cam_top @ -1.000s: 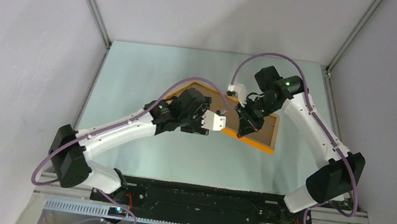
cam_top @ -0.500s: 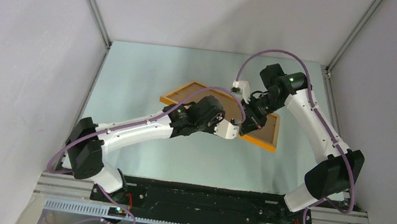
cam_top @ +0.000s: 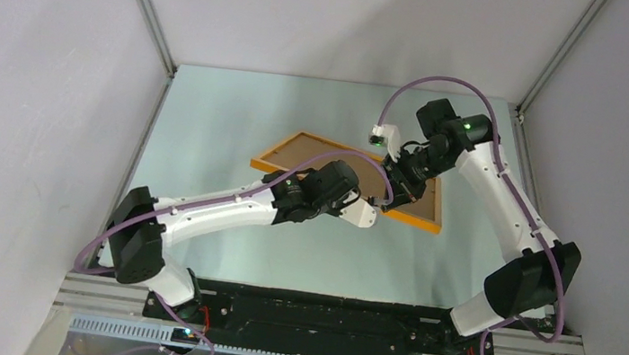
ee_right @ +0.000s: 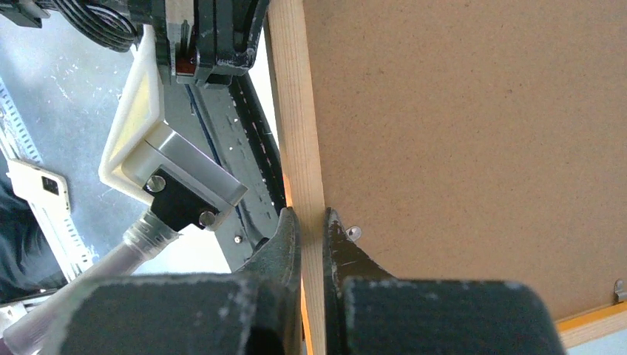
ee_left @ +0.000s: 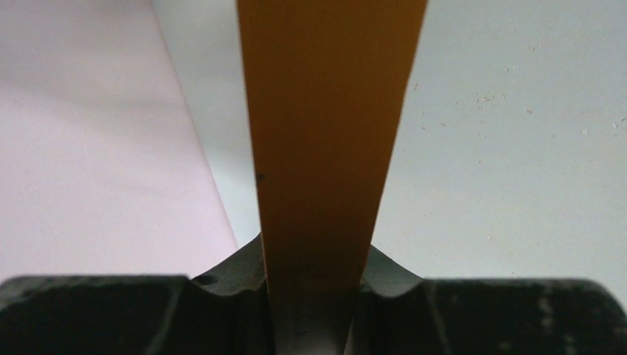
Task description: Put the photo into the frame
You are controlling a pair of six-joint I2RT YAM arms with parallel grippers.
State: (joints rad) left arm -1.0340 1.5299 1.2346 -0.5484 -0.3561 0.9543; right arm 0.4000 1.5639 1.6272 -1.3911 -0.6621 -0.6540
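Note:
The frame [cam_top: 282, 157] is an orange-tan rectangle lifted off the table, back side up, with the brown backing board [cam_top: 332, 154] filling it. My right gripper [cam_top: 398, 190] is shut on the frame's pale wooden rail [ee_right: 296, 111], one finger on each face [ee_right: 312, 222]. My left gripper [cam_top: 373, 205] is at the frame's near edge. In the left wrist view the orange rail [ee_left: 325, 133] runs straight between the jaws [ee_left: 316, 259], and both jaws press against it. The photo is out of view.
The pale green table [cam_top: 237, 114] is walled by grey panels on the left, back and right. The left arm's wrist camera block [ee_right: 163, 163] and its cable hang close beside the frame's rail. Small metal tabs [ee_right: 353, 233] sit on the backing board.
My left gripper has moved right to the frame's near edge and closed from wide open onto the rail. The frame has swung slightly, showing more of its left corner. The right gripper kept its hold.

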